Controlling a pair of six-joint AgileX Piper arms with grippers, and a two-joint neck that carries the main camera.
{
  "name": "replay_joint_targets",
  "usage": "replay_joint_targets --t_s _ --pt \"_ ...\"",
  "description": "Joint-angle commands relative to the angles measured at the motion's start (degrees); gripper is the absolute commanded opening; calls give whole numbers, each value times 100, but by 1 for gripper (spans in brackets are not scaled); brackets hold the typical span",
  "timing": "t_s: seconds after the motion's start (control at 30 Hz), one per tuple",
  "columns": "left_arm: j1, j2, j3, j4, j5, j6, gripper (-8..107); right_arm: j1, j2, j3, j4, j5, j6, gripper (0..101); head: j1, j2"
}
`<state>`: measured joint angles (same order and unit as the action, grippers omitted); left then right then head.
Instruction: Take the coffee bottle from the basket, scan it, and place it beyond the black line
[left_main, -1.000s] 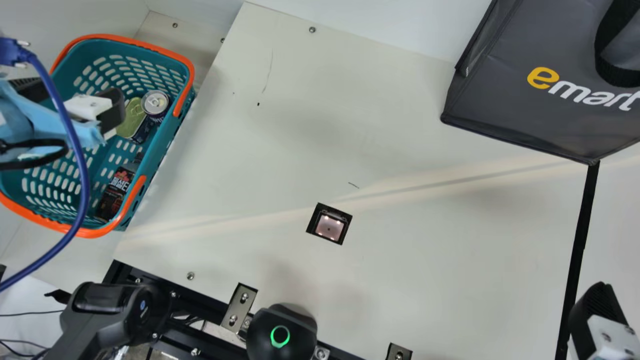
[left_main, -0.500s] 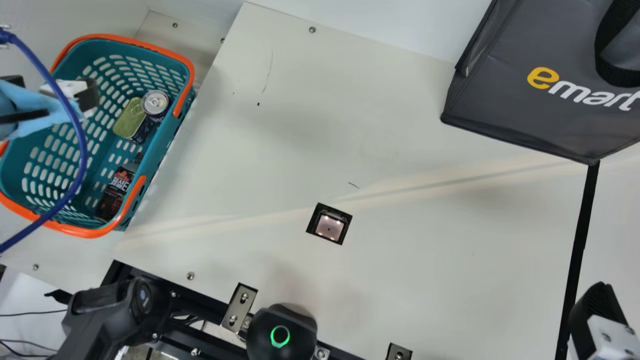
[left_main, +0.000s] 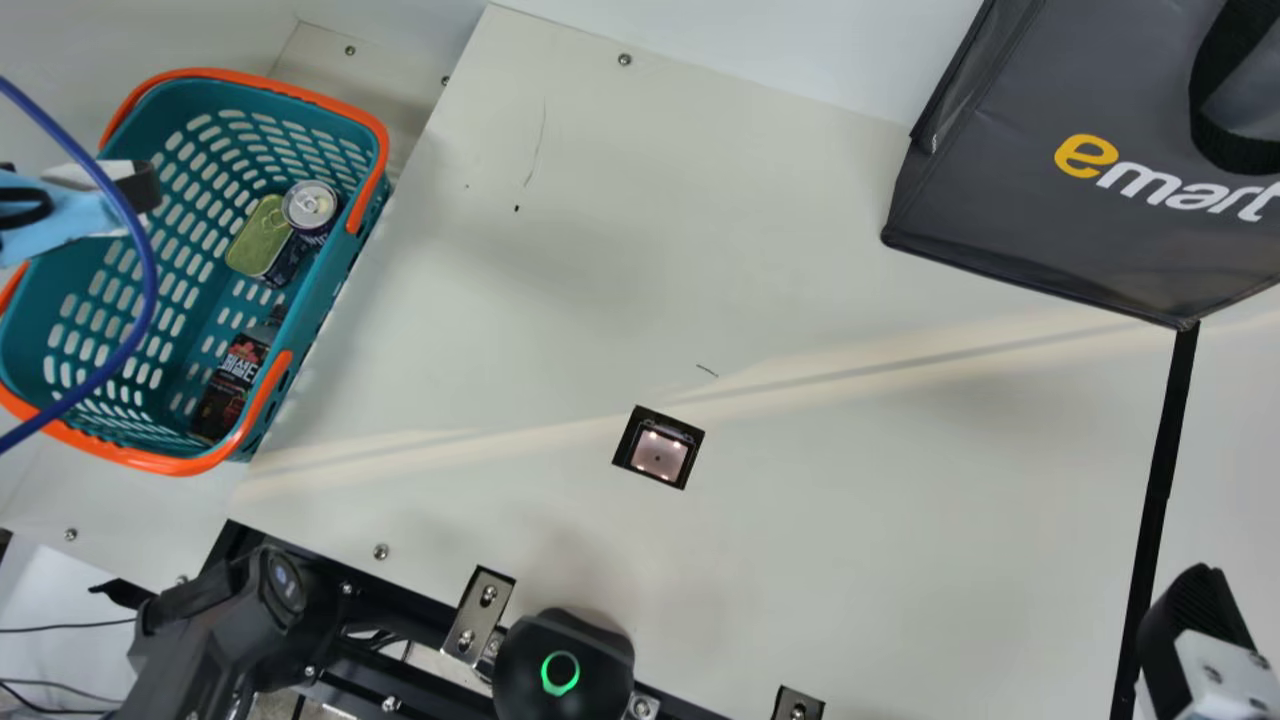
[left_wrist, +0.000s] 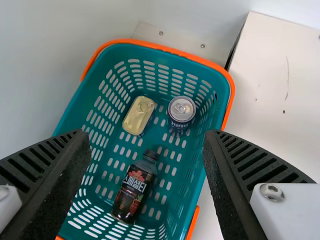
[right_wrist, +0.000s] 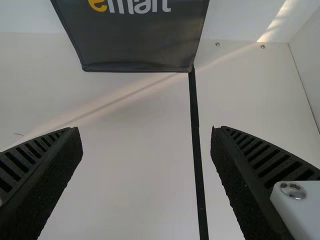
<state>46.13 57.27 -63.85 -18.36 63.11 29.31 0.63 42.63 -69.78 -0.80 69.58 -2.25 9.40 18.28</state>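
At the lower right edge of the main view, see the right gripper (left_main: 1190, 620), with 2 jaws wide apart in its wrist view. Just beside it, see the black line (left_main: 1160, 450). Near the middle, find 1 scanner window (left_main: 659, 455) with little lights, set in the pale table (left_main: 850, 560). On the left, look in the blue-green basket (left_main: 383, 145) for the coffee bottle (left_main: 235, 385), lying on its side, cap toward the upper right. Farther up in there, spot 1 gold tin (left_main: 258, 237) just beside 1 can (left_main: 310, 205). At the upper left, find the left gripper (left_main: 80, 178) above the basket, by 1 blue cable (left_main: 149, 275), with 2 jaws wide apart in its wrist view. At the upper right, see 1 big dark bag (left_main: 1020, 190).
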Motion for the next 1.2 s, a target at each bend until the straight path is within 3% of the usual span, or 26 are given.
replay_joint_targets --t_s 0.0,0.77,1.17 --pt "104 30 29 -149 11 189 90 0 0 0 0 0 0 91 -148 14" --pt "957 607 643 -787 -183 1870 90 0 0 0 0 0 0 91 -148 14" --pt "1018 1001 1025 -858 -676 2707 90 0 0 0 0 0 0 91 -148 14"
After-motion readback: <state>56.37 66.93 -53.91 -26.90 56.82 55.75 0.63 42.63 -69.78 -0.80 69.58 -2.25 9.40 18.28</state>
